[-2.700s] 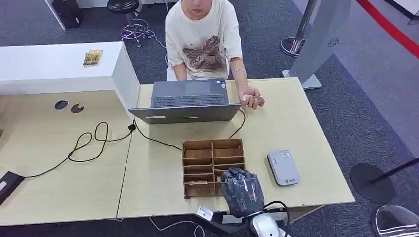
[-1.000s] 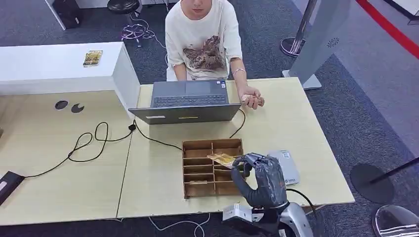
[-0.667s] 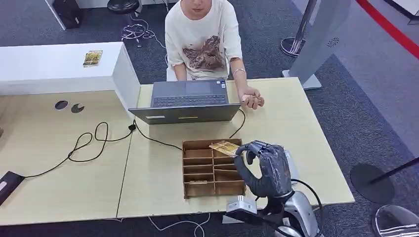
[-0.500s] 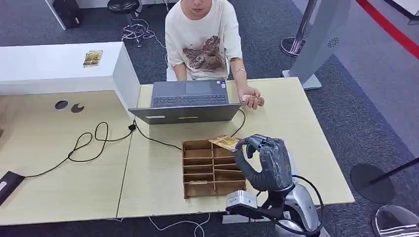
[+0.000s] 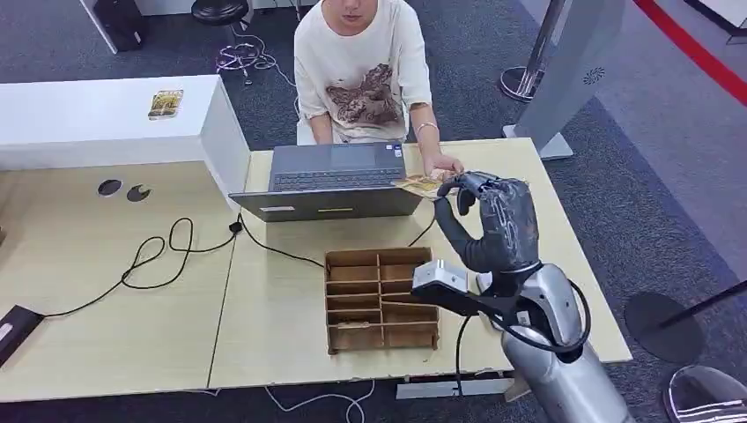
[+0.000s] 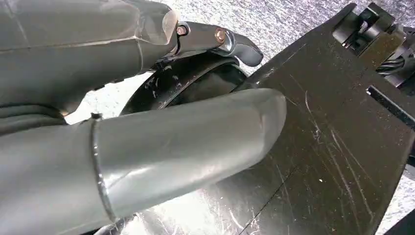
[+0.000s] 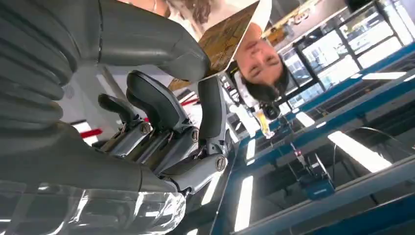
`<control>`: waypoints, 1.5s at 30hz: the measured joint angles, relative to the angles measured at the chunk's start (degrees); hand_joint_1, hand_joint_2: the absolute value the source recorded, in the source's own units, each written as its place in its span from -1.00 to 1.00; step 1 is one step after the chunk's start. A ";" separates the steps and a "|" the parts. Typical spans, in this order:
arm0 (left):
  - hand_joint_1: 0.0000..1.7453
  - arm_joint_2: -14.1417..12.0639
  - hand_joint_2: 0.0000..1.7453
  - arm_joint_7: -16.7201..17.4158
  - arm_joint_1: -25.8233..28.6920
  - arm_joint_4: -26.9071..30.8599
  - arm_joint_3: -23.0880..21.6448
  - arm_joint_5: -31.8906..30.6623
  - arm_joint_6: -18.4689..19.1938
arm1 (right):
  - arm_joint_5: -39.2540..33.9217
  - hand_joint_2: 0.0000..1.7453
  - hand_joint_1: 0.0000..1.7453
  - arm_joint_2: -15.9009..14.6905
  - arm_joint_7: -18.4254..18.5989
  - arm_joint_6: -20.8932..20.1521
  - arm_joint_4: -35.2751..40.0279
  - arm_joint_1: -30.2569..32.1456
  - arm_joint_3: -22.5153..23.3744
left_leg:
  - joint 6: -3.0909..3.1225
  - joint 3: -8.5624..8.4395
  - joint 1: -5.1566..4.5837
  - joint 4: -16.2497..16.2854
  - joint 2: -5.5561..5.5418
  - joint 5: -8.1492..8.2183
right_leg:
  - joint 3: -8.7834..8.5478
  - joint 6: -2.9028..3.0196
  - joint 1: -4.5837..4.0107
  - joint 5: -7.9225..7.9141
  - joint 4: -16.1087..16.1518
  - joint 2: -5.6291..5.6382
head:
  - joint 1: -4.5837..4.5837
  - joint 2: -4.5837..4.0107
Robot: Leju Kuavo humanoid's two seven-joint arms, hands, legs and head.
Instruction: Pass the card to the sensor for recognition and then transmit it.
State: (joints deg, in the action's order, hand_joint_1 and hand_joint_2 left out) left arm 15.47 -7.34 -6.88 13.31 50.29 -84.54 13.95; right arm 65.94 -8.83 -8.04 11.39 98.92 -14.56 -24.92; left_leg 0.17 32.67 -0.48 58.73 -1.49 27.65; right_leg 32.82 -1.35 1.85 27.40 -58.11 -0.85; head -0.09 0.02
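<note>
Right dark many-fingered hand (image 5: 493, 220) raised over the wooden table's (image 5: 123, 291) far edge, pinching the thin yellow-brown patterned card (image 5: 414, 185) at one end. Card lying roughly flat, long axis reaching from the fingertips leftward over the laptop's right corner, the seated person's hand (image 5: 443, 165) just behind, almost touching it. Left hand (image 6: 122, 122) hanging low, apparently holding nothing.

Hanging over speckled grey floor (image 6: 288, 19): left hand (image 6: 147, 112), thick thumb (image 6: 186, 142) extending beside a darker finger (image 6: 215, 39), holding nothing.
</note>
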 joint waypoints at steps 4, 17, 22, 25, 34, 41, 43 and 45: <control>-1.00 0.00 -1.00 0.02 -0.06 0.00 -0.20 -0.35 0.26 | 0.41 1.00 1.00 -0.09 1.35 -1.90 -2.36 -4.29 1.03 | -0.01 0.00 0.00 0.00 -0.01 -0.03 | 0.00 -0.01 0.00 -0.01 0.00 -0.01 | 0.00 0.00; -1.00 -0.13 -1.00 0.15 -0.19 0.00 -1.09 -1.03 0.83 | -0.15 1.00 1.00 -0.09 3.41 -6.57 -13.74 -15.37 1.77 | 0.00 0.02 0.00 0.01 -0.05 -0.07 | -0.01 -0.04 0.01 -0.05 -0.01 -0.03 | 0.02 -0.02; -1.00 -0.20 -1.00 0.22 -0.27 0.00 -1.29 -1.31 1.16 | -0.61 1.00 1.00 0.13 4.17 -8.11 -19.26 -19.62 1.77 | 0.04 0.03 0.00 0.01 -0.04 -0.09 | 0.00 0.00 0.01 -0.09 -0.02 -0.03 | 0.00 0.00; -1.00 -0.24 -1.00 0.22 -0.30 0.00 -1.33 -1.38 1.29 | -0.70 1.00 1.00 0.46 4.52 -8.87 -22.23 -21.94 1.77 | 0.04 0.03 0.00 0.01 -0.05 -0.10 | 0.00 0.00 0.01 -0.09 -0.02 -0.04 | 0.00 -0.02; -1.00 -0.31 -1.00 0.02 -0.32 0.00 -1.57 -1.38 1.62 | -1.05 1.00 1.00 1.62 5.20 -9.77 -29.03 -26.33 1.77 | 0.06 0.04 0.00 0.01 -0.06 -0.11 | 0.00 0.01 0.01 -0.09 -0.03 -0.05 | 0.02 -0.02; -1.00 -0.33 -1.00 0.02 -0.34 0.00 -2.03 -1.86 1.88 | -2.41 1.00 1.00 2.34 5.62 -10.23 -34.83 -29.58 2.29 | 0.06 0.04 -0.01 0.01 -0.06 -0.12 | 0.00 0.01 0.01 -0.09 -0.02 -0.05 | 0.02 0.00; -1.00 -0.37 -1.00 0.02 -0.34 0.00 -2.34 -1.97 1.94 | -2.82 1.00 1.00 2.69 5.23 -10.49 -37.16 -30.95 2.45 | 0.08 0.04 -0.01 0.02 -0.06 -0.13 | 0.00 0.01 0.01 -0.10 -0.02 -0.05 | 0.00 0.00; -1.00 -0.39 -1.00 0.02 -0.33 0.00 -2.67 -1.99 2.10 | -2.97 1.00 1.00 3.06 5.00 -10.69 -39.40 -32.14 2.49 | 0.08 0.05 -0.01 0.02 -0.06 -0.14 | 0.00 0.01 0.01 -0.11 -0.02 -0.05 | 0.00 0.00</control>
State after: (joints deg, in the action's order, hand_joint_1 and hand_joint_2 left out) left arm 15.08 -7.32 -7.21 13.31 47.63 -86.53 16.04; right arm 62.97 -5.77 -3.04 0.70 59.52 -46.71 -22.43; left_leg 0.25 32.72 -0.49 58.74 -1.55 27.50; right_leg 32.82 -1.34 1.86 27.29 -58.13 -0.91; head -0.09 0.02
